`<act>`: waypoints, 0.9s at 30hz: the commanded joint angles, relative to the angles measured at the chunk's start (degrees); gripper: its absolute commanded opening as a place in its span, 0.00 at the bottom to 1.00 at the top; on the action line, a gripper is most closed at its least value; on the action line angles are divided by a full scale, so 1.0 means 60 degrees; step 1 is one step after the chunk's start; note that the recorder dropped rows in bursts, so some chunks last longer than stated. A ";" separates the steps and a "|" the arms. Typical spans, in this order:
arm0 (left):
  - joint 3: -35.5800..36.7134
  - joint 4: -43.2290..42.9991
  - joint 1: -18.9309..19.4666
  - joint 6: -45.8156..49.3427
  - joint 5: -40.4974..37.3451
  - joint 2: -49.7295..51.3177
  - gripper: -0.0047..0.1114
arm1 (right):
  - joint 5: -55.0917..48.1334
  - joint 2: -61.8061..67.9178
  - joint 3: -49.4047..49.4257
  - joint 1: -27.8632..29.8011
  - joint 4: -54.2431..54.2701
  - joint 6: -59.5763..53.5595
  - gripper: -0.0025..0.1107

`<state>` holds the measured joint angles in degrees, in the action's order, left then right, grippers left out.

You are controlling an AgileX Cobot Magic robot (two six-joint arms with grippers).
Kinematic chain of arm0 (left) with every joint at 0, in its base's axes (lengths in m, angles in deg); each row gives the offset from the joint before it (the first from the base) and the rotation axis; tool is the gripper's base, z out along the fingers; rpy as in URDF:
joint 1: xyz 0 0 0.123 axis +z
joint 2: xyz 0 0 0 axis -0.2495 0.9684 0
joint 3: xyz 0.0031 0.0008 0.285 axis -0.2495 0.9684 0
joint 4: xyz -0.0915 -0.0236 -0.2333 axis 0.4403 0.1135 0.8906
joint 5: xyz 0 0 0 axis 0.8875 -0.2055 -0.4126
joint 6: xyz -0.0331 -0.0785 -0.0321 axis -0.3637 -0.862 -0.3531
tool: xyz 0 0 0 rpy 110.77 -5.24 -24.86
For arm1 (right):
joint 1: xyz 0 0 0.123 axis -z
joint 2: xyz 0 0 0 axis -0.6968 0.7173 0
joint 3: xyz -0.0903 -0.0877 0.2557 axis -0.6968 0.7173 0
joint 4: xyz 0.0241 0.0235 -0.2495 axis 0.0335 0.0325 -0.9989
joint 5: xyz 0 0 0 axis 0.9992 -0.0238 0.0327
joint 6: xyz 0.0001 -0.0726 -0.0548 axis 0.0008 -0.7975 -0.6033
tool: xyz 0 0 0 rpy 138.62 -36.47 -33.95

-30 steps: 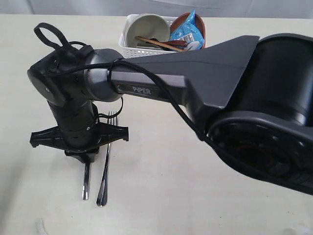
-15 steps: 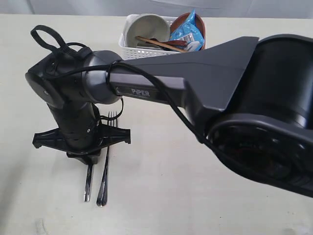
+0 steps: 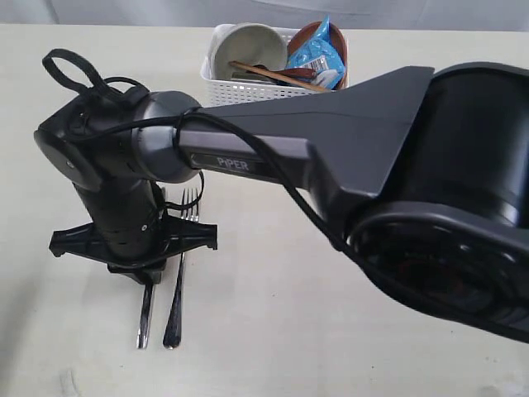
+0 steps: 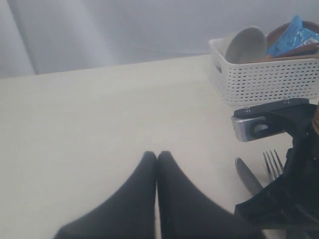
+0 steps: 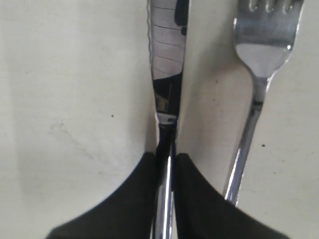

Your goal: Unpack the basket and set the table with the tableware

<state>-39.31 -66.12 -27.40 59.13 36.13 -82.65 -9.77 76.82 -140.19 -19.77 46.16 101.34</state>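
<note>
Since a second ago the right arm's wrist has drifted slightly toward the near side of the exterior view. It has drawn the knife [image 5: 167,64] along, so the knife's handle end now sits about level with that of the fork [image 5: 261,55], which has stayed put. The right gripper [image 5: 166,157] is clamped on the knife's handle, one dark finger on each side of the steel, with the serrated blade running straight out ahead of it. The knife lies flat and low over the table [image 3: 273,322]; whether it rests on the surface I cannot tell. The fork lies just beside the knife on the side nearer the middle of the table, parallel to it and not touching, tines pointing the same way as the blade. Both pieces sit toward the near left of the exterior view. Well apart from them, at the far edge, stands the white basket [image 3: 225,86], still loaded. An off-white bowl [image 3: 248,45] leans on its side at the basket's left end, a dark wooden spoon [image 3: 289,74] lies across the middle, and a brown plate [image 3: 332,31] stands on edge behind a blue chips packet [image 3: 314,55] at its right end. The left gripper [image 4: 157,155] hovers over bare table with its fingers pressed together, gripping nothing.
</note>
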 commanded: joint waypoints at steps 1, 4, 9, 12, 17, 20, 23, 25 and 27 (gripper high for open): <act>0.0020 -0.0009 -0.0053 -0.0042 0.0107 -0.0033 0.04 | -0.0011 -0.0122 -0.0007 -0.0032 -0.0003 0.0076 0.02; 0.0020 -0.0009 -0.0053 -0.0042 0.0107 -0.0033 0.04 | -0.0075 -0.0122 -0.0007 -0.0032 -0.0031 0.0076 0.02; 0.0020 -0.0009 -0.0053 -0.0042 0.0107 -0.0033 0.04 | -0.0075 -0.0122 -0.0007 -0.0032 -0.0031 0.0076 0.02; 0.0020 -0.0009 -0.0053 -0.0042 0.0107 -0.0033 0.04 | -0.0039 -0.0122 -0.0007 0.0029 -0.0045 0.0076 0.12; 0.0020 -0.0009 -0.0053 -0.0042 0.0107 -0.0033 0.04 | -0.0059 -0.0141 -0.0007 0.0089 -0.0015 -0.0034 0.40; 0.0020 -0.0009 -0.0053 -0.0042 0.0107 -0.0033 0.04 | -0.0041 -0.0273 -0.0007 0.0089 -0.0039 -0.0280 0.41; 0.0020 -0.0009 -0.0053 -0.0042 0.0107 -0.0033 0.04 | -0.0041 -0.0503 -0.0007 0.0136 -0.0072 -0.0501 0.41; 0.0020 -0.0009 -0.0053 -0.0042 0.0107 -0.0033 0.04 | -0.0060 -0.0696 -0.0007 0.0264 -0.0044 -0.0655 0.41; 0.0020 -0.0009 -0.0053 -0.0042 0.0107 -0.0033 0.04 | -0.0147 -0.0960 -0.0007 0.0432 -0.0029 -0.0724 0.41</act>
<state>-39.31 -66.12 -27.40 59.13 36.13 -82.65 -9.77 73.59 -140.19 -18.76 46.28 98.33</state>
